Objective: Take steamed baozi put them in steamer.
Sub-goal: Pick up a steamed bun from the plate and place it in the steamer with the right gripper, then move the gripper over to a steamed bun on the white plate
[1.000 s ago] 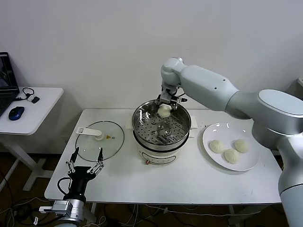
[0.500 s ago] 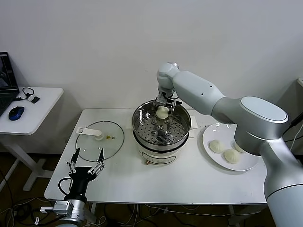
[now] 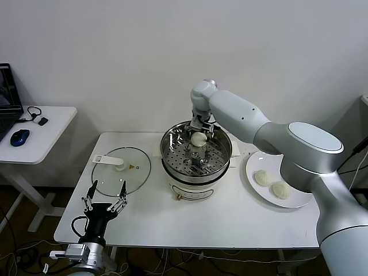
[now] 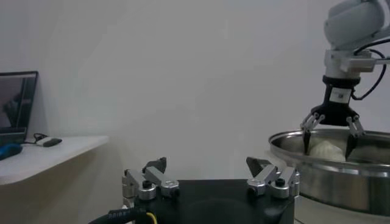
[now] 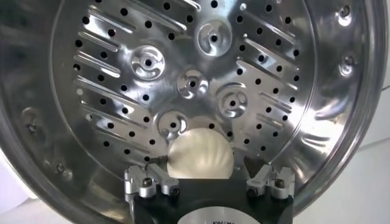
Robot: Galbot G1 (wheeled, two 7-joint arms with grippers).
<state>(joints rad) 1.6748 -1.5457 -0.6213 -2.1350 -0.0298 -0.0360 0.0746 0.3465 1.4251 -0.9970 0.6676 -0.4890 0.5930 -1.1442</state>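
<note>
The right pincer [image 3: 200,130] hangs spread around a bun [image 3: 198,139] inside the steamer [image 3: 196,151]; the left pincer [image 3: 104,198] waits spread near the counter [image 3: 230,218] edge.

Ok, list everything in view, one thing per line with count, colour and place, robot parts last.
baozi in steamer: one, cream-white, on the perforated floor at the far side
baozi on plate: two visible, cream-white; the arm may hide more
steamer: one, shiny steel, table centre on a white base
plate: one, white, right of the steamer
glass lid: one, clear with white handle, left of the steamer
side table: one, white, far left, bearing a blue mouse
right gripper: open, astride the baozi in the steamer
left gripper: open, parked at the table's near left edge
</note>
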